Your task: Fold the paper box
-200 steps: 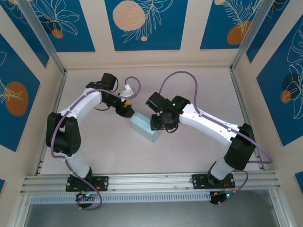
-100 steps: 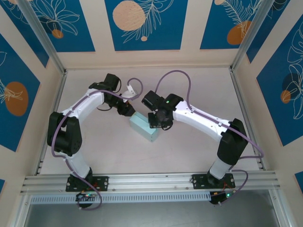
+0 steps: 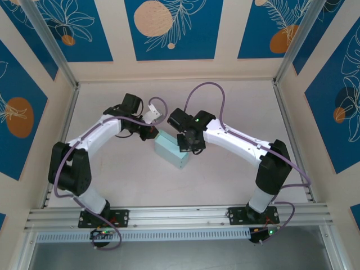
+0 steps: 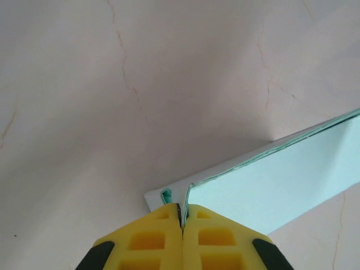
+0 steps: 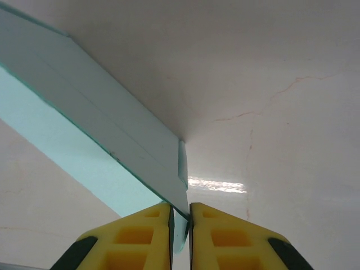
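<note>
So both arms are on the pale light-blue paper box [image 3: 171, 152] right now. The left gripper [image 4: 181, 220] is clamped tight on a thin flap edge at one corner, with the box body stretching away ahead and to its right. The right gripper [image 5: 180, 216] is pinching another corner, pads nearly together with card between them, and the box runs off ahead-left of it. Looks like the end-flap closing step to me. The box sits on the pale marbled tabletop [image 4: 84, 84], so the next move probably needs gentle, coordinated tucking so the card doesn't crumple.
</note>
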`<control>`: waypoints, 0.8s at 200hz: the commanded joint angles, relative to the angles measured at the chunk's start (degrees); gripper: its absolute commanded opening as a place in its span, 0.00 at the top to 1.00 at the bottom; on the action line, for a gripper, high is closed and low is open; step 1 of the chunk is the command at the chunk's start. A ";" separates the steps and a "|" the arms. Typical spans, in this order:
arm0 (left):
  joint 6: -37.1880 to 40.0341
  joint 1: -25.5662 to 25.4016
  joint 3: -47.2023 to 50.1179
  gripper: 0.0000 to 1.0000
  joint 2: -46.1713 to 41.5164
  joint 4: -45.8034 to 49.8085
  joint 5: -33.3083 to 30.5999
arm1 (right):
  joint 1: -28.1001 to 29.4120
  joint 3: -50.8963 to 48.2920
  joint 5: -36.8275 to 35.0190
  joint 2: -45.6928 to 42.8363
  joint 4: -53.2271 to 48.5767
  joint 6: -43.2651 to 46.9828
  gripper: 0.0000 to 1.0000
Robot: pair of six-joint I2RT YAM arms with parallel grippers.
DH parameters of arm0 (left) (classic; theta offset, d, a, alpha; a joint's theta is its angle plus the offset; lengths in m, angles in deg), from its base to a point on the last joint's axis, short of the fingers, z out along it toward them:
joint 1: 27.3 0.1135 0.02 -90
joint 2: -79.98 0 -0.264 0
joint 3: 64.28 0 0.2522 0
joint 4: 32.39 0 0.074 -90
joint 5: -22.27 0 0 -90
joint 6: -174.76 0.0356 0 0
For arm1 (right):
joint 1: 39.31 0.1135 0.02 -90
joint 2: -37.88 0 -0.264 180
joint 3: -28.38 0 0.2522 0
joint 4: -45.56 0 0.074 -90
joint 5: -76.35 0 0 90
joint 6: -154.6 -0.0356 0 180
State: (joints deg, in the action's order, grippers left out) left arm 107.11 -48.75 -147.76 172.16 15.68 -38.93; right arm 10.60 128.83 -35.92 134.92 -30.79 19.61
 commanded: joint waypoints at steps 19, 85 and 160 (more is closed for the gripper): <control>-11.37 -1.17 5.23 0.99 -5.49 -9.97 -1.49 | -0.03 1.57 -3.47 1.11 -1.30 -0.99 0.84; -13.32 -1.93 9.52 1.00 -7.76 -13.34 -3.68 | -1.63 2.46 -1.84 -1.25 1.11 3.61 0.64; -12.56 -2.01 7.42 1.00 -7.29 -11.56 -3.80 | -6.99 -0.37 4.55 -8.08 2.23 9.40 0.69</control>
State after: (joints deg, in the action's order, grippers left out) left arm 95.16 -50.22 -138.66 165.85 4.07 -42.71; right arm 5.03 129.51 -34.19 127.70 -27.34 27.00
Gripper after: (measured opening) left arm 0.040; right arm 0.355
